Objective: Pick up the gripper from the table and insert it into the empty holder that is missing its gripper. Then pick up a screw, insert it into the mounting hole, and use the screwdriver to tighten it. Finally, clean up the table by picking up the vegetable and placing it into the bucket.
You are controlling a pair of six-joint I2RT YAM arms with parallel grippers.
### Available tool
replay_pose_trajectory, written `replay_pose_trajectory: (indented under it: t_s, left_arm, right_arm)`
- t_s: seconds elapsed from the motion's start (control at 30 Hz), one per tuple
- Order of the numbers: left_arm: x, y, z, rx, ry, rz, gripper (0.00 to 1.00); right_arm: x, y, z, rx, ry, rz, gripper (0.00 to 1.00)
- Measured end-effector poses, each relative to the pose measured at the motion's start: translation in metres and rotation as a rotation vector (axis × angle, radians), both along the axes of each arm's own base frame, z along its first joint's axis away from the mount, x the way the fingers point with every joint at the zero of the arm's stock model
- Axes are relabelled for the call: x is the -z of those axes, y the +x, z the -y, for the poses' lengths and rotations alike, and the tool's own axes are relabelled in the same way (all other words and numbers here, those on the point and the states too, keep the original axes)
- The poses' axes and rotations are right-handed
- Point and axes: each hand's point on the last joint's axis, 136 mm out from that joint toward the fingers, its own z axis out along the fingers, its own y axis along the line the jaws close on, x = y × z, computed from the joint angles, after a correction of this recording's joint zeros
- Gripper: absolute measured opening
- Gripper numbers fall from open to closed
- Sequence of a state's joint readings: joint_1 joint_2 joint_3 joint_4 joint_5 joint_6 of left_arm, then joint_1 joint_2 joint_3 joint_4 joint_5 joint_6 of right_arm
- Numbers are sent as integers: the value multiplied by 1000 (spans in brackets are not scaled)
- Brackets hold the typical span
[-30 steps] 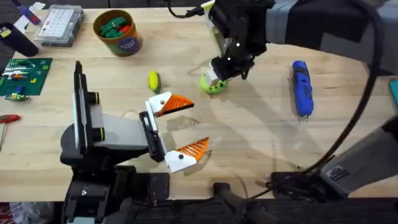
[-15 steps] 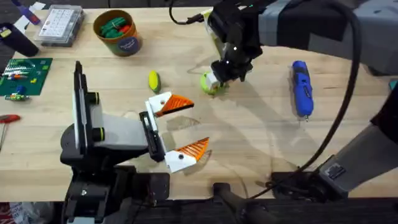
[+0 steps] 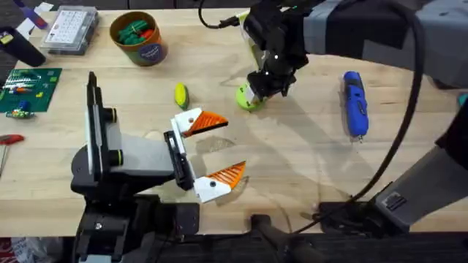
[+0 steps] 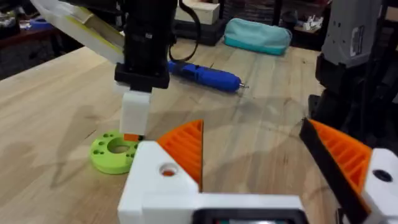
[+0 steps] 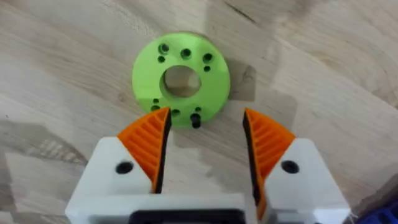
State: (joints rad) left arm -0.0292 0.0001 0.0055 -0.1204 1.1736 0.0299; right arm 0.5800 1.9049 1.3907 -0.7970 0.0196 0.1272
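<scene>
A green round disc (image 5: 180, 81) with a centre hole and several small holes lies flat on the table (image 3: 292, 161). A small black screw (image 5: 196, 119) stands at its rim. My right gripper (image 5: 205, 118) hangs just above it, open, one orange pad on each side of the screw and touching neither. That gripper (image 3: 254, 91) covers part of the disc (image 3: 247, 101) from overhead. My left gripper (image 3: 232, 146) rests open and empty nearer the front. The blue screwdriver (image 3: 354, 102) lies to the right. The yellow-green vegetable (image 3: 180, 93) lies left of the disc. The orange bucket (image 3: 152, 51) stands at the back left. The loose gripper and its holder are out of view.
A clear compartment box (image 3: 69, 29) sits left of the bucket, which holds green pieces. A green circuit board (image 3: 25, 89) and a red-handled tool (image 3: 7, 139) lie at the left edge. A teal pouch (image 4: 258, 34) lies beyond the screwdriver (image 4: 202, 73).
The right arm has lowered slightly while its gripper stays over the green disc. The left arm has not moved.
</scene>
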Motion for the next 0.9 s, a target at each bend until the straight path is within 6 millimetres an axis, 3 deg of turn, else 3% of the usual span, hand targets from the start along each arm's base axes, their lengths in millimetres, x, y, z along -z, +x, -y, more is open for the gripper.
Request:
replay_pose_trajectory:
  t_s: [0.67,0.9]
  left_arm:
    - [0,0,0,0,0,0,986]
    - [0,0,0,0,0,0,986]
  right_arm:
    - [0,-3,3,1,-10,-11,134]
    - [-1,-1,3,2,-13,-2,121]
